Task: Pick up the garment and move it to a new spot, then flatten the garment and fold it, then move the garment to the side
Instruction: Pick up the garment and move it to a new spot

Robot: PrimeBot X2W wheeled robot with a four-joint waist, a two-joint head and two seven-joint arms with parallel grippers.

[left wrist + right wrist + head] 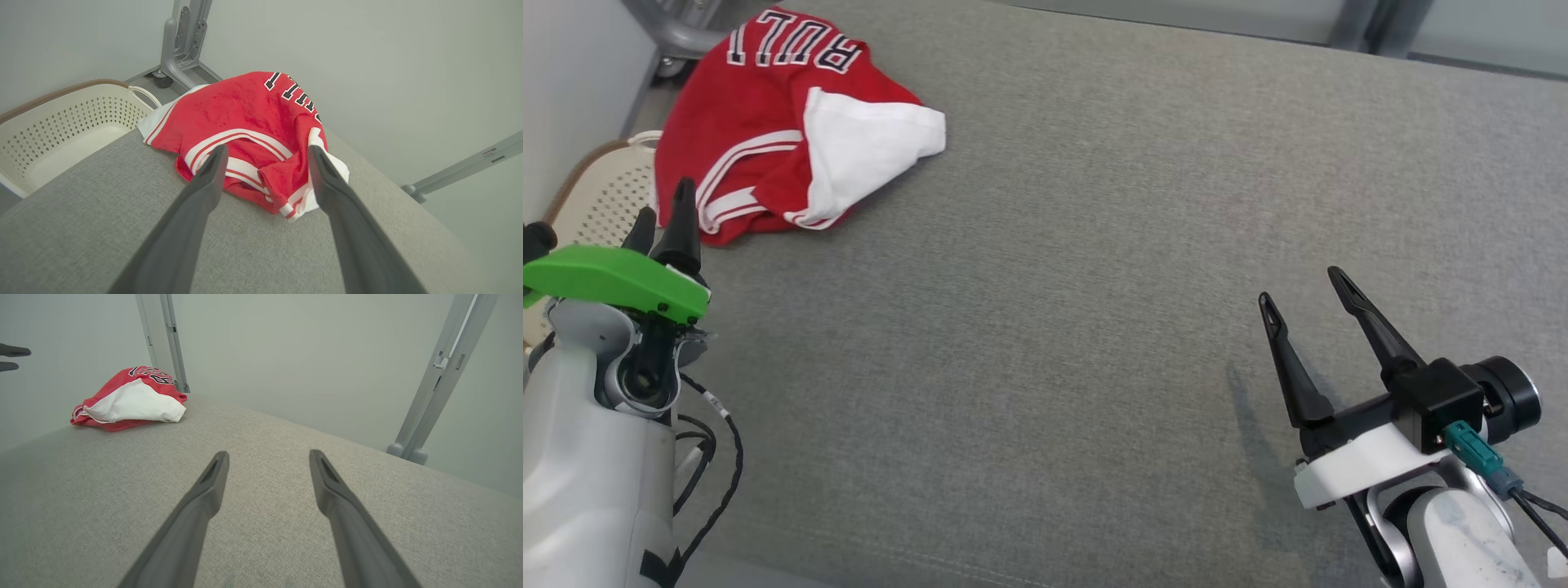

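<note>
Crumpled red-and-white jersey (760, 122), far-left corner of grey cloth worktop (1094, 245): looks soft, light; pinch striped hem. Left gripper (665, 200), right gripper (1298, 286) splayed, empty.

— Where does the garment (768, 131) lie?
— Crumpled at the far left of the grey cloth-covered table (1054, 327). It is red with white stripes and dark letters, and a white panel is folded over its right side.
— And the left gripper (665, 200)?
— Low on the left, fingers parted, tips at the garment's near hem. Whether they touch it, I cannot tell. A green cover (613, 282) sits behind them.
— The right gripper (1298, 285)?
— Lower right, fingers spread wide, well apart from the garment.
— Anything else?
— A cream perforated basket (600, 196) beside the table's left edge.
</note>
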